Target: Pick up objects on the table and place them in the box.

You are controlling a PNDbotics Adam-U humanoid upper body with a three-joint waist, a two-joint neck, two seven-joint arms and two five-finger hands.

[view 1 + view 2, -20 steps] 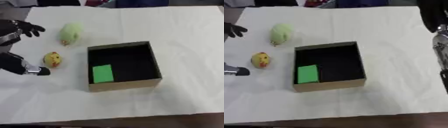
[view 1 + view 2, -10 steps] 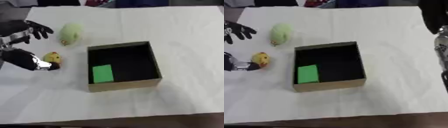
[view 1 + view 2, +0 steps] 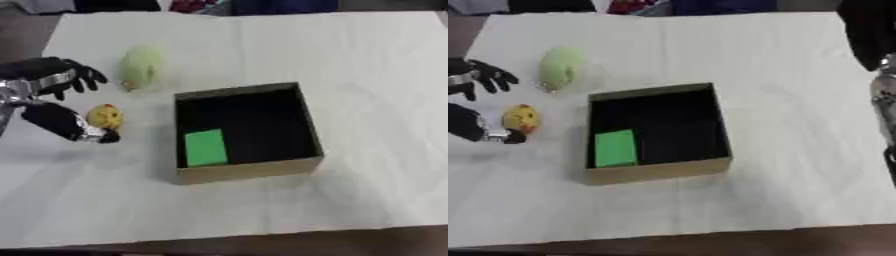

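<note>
A small yellow toy [image 3: 105, 116] with a red spot lies on the white tablecloth, left of the cardboard box [image 3: 248, 172]. My left hand [image 3: 45, 75] is open beside it at the left edge. Its spread fingers [image 3: 84, 78] are behind the toy, and its thumb [image 3: 70, 127] reaches along the near side, the tip close to the toy. A pale green rounded toy [image 3: 142, 67] lies farther back, just behind the box's left corner. A flat green block [image 3: 206, 147] lies inside the box at its front left. Of my right arm [image 3: 882, 90] only a black and silver part shows at the right edge.
The white cloth [image 3: 367, 60] covers the table, with bare room to the right of the box and in front of it. The table's near edge [image 3: 262, 242] runs along the bottom. Dark and coloured shapes sit past the far edge.
My left hand has moved right towards the yellow toy, so that fingers and thumb now bracket it. The toys, the box and the green block have stayed put.
</note>
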